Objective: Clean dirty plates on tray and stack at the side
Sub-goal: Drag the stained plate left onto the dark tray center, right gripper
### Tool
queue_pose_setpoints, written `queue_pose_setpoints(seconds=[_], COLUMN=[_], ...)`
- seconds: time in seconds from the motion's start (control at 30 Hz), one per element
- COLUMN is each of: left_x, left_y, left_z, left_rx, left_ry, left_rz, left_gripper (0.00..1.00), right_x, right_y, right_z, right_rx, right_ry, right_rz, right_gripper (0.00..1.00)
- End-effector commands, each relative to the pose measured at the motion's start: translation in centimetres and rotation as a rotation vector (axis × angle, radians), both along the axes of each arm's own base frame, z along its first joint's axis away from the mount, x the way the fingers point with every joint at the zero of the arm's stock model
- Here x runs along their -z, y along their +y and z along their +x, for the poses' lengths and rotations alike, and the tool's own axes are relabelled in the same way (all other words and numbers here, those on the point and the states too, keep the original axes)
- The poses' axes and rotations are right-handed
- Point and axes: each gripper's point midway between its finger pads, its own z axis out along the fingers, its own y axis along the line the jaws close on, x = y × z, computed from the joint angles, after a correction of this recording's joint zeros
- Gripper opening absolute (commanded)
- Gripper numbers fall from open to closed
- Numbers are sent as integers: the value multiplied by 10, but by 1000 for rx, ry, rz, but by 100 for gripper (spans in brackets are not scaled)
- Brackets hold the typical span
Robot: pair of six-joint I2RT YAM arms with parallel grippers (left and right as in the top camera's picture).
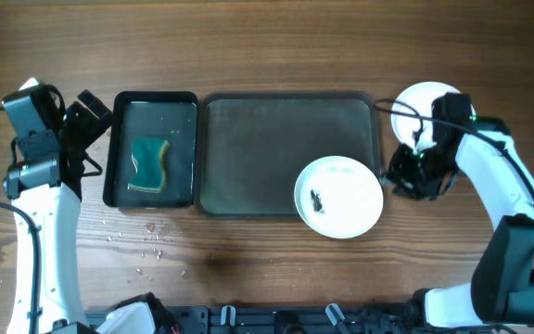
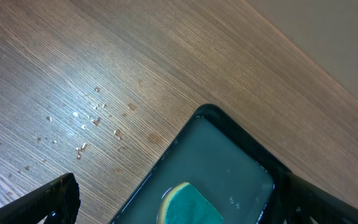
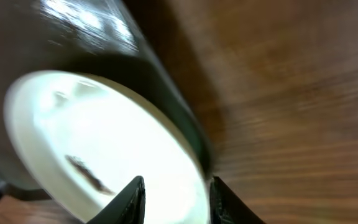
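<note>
Here, dirty plate (image 1: pixel 338 196): lies at the 5 o'clock corner of the tray (image 1: pixel 248 139), its outer edge hanging past the tray's rim; black smear just left of its centre.
second plate (image 1: pixel 417 100): on the table (image 1: pixel 267 269) at 2 o'clock of the tray, partly under the right arm; no smear on the part that shows.
right gripper (image 3: pixel 176 183): fingers apart, at the dirty plate's 3 o'clock edge; contact cannot be told.
left gripper (image 2: pixel 181 186): fingers wide apart, holding nothing, just left of the black tray (image 2: pixel 229 124) with the sponge (image 2: pixel 188 205) in water.
handling: likely stiff, smooth and light, slick once wet, perhaps breakable.
hold: the shallow plate gives only its rim; the overhanging 3 o'clock edge looks the best pinch, one finger under, one over.
risk: a thin rim pinch may let the plate tilt or slip.
</note>
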Motion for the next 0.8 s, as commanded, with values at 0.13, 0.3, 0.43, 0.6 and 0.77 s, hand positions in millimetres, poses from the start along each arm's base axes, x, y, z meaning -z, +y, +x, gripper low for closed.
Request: queue_pose_setpoints(seconds=[0.13,0.3,0.43,0.6,0.77], left_x=[-7,-7,-7,-7,-7], left_y=[1,1,1,1,1], left_z=[2,2,2,2,2], left_rx=[-7,-7,-7,-7,-7], left_ry=[-21,-21,-21,-21,-21], left_rz=[-8,-8,-8,-8,-8], left_gripper=[100,100,100,100,100], right_x=[18,27,30,30,30], right_y=[-1,1,9,20,29], right_z=[-31,-40,-42,-42,-44], right_rx=[12,2,-32,-82,-101], right_ry=[107,122,116,108,112], right_rz=[-27,-26,-28,-33,-37], right_gripper=[35,33,29,28,24])
